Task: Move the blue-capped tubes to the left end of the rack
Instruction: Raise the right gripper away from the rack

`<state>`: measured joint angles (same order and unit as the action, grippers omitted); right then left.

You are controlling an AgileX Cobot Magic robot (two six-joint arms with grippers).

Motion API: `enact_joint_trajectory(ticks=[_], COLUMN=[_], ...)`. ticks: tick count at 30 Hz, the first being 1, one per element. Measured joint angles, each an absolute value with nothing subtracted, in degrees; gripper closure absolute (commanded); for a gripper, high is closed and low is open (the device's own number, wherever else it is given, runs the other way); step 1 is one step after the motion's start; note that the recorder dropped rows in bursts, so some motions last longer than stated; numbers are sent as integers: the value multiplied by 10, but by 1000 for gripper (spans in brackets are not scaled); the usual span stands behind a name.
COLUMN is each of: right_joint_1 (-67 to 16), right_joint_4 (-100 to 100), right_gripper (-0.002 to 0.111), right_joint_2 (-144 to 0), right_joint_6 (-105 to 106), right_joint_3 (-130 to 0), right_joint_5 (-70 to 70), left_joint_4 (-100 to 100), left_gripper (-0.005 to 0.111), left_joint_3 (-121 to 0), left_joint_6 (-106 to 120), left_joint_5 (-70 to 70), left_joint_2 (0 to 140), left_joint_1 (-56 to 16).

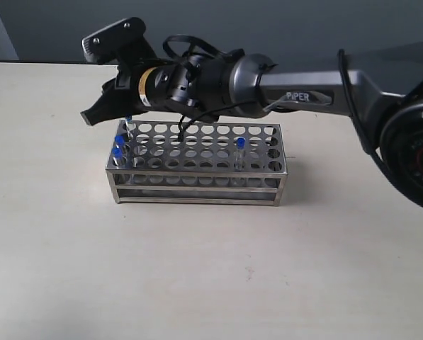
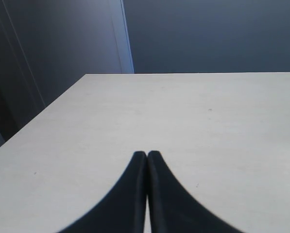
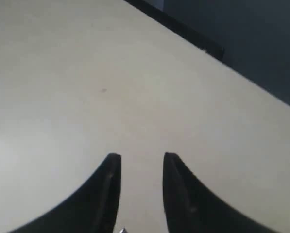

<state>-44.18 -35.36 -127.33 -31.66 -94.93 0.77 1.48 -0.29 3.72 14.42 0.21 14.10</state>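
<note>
The steel rack (image 1: 197,190) stands mid-table in the exterior view. Two blue-capped tubes (image 1: 118,146) sit in its front left corner holes. A third tube (image 1: 128,126) stands just behind them, right under my right gripper. One more blue-capped tube (image 1: 240,144) stands right of the rack's middle. My right gripper (image 1: 91,117) has reached across and hovers over the rack's left end. In the right wrist view this gripper (image 3: 141,158) is open, with only table between its fingertips. My left gripper (image 2: 147,154) is shut over bare table, holding nothing.
The right arm (image 1: 303,88) stretches across above the back of the rack. The pale table (image 1: 211,276) ends at a dark wall behind. A small speck (image 1: 250,269) marks the table in front of the rack.
</note>
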Motion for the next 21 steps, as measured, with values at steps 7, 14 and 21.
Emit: enact_joint_trajectory(ticks=[7,14,21], right_joint_1=[-442,-423,-337], right_joint_4=[-375,-413,-371], right_gripper=[77,77,77], right_joint_2=[-1258,-1193,-1054], right_joint_6=[-317,-317,-338], right_joint_3=[-984,-982,-844], right_joint_5=[51,151,43], left_joint_4=[15,15,15], left_gripper=[106,106,106], left_joint_3=[-3,-3,-3], left_joint_6=[37,37,37], left_joint_5=[144,144,144], left_joint_2=[2,2,2], left_joint_1=[141,141,141])
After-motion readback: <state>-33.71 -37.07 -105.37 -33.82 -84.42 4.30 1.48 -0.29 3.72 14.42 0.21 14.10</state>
